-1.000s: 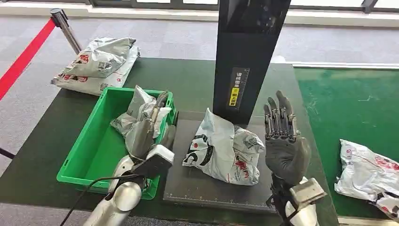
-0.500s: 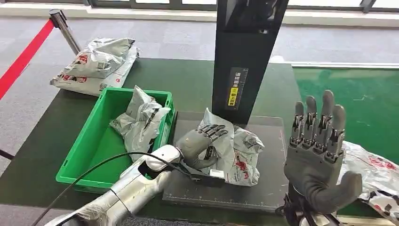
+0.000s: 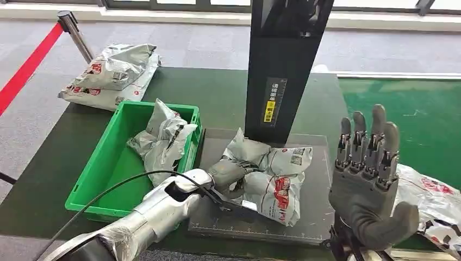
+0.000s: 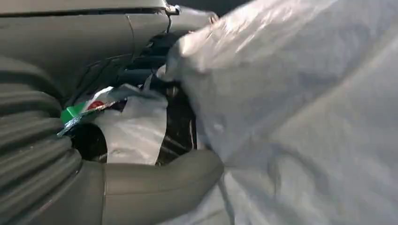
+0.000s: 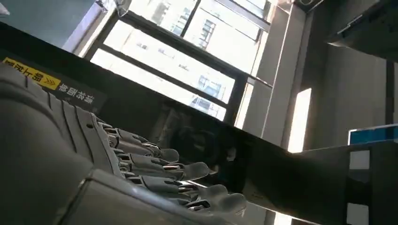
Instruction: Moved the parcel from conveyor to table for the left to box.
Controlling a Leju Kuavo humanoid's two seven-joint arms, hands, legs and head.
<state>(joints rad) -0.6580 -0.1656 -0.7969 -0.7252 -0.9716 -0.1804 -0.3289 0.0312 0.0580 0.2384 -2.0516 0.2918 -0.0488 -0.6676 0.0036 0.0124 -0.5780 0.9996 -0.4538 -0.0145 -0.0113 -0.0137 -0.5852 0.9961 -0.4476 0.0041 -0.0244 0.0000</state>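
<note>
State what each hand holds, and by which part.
The left hand grips the grey parcel on the dark platform, at the parcel's left end, nearest the green bin. The right hand holds nothing, fingers up and apart.

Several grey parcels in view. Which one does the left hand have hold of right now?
The parcel on the dark mat before the black column; the left hand grips its left edge. The others lie in the green bin, at the table's far corner and on the conveyor.

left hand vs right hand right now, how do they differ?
Left hand is low on the dark mat, fingers wrapped into the grey parcel; right hand is raised beside the mat and holds nothing. Left hand's fingers are curled; right hand's point upward, spread apart, thumb out. Left hand reaches in across the mat; right hand stands upright near the conveyor. Both are dark grey on silver arms.
</note>
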